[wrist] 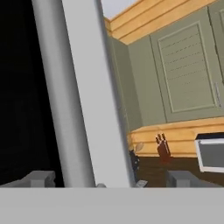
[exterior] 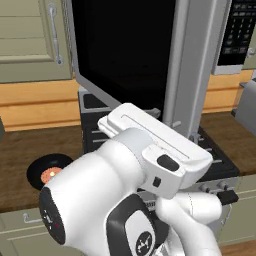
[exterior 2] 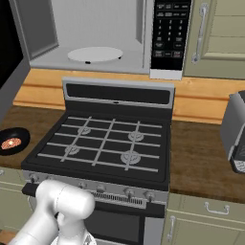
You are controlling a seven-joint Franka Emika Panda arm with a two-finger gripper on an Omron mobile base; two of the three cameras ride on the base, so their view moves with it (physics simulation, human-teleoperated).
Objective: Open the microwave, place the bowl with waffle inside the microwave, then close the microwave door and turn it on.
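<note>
Already the microwave door (exterior: 145,55) stands swung wide, its long axis upright and its silver edge toward the robot; in the hand view that edge and the grey bar handle (wrist: 57,96) run vertically just ahead of the tool (wrist: 107,177). The two fingertips (wrist: 41,178) sit well apart with only the door edge between them, so the tool reads as released, straddling the door edge without clamping it.

The microwave (exterior 2: 95,33) is open in the right base view, and its white turntable plate (exterior 2: 94,54) lies bare inside. The bowl (exterior: 47,170) rests on the worktop (exterior: 20,150) at about 8 o'clock from the stove (exterior 2: 103,143), low and far to the left of the tool, beneath the open door. The waffle (exterior 2: 11,142) lies inside the bowl.

Judging from this, the coming move turns on the arm dropping away from the door, down and leftward to the bowl, then lifting it toward 12 o'clock into the cavity.
</note>
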